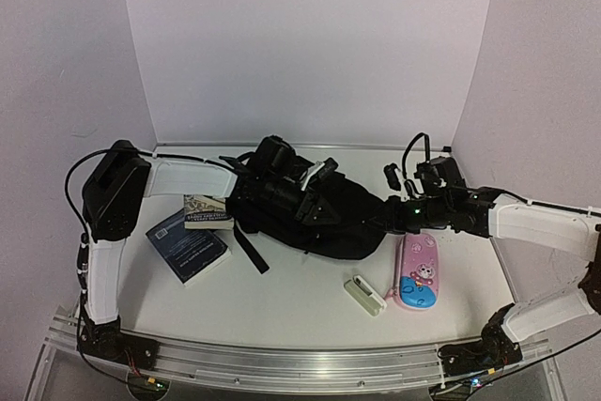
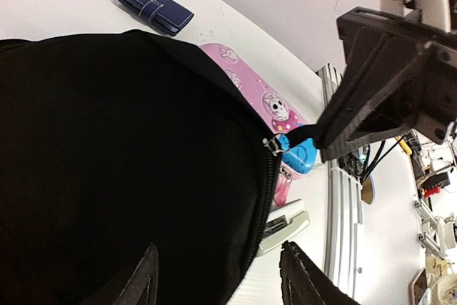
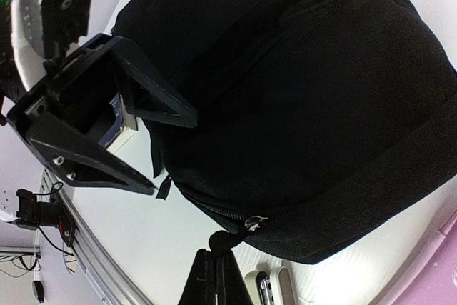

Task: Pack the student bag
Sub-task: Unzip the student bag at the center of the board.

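Note:
The black student bag (image 1: 324,223) lies flat at the table's middle; it also fills the left wrist view (image 2: 121,162) and the right wrist view (image 3: 307,83). My left gripper (image 1: 317,196) hovers over the bag's top with its jaws wide apart and empty (image 2: 225,283); it also shows in the right wrist view (image 3: 173,153). My right gripper (image 1: 377,216) is at the bag's right edge, shut on the black zipper pull cord (image 3: 227,241). That cord shows taut in the left wrist view (image 2: 300,133), running from the slider into the right fingers (image 2: 357,116).
A pink cartoon pencil case (image 1: 418,272) and a pale stapler (image 1: 364,295) lie right of the bag. A navy book (image 1: 188,243) and a small booklet (image 1: 208,211) lie left of it. A navy wallet (image 2: 156,8) lies beyond the bag. An aluminium rail (image 1: 282,359) runs along the near edge.

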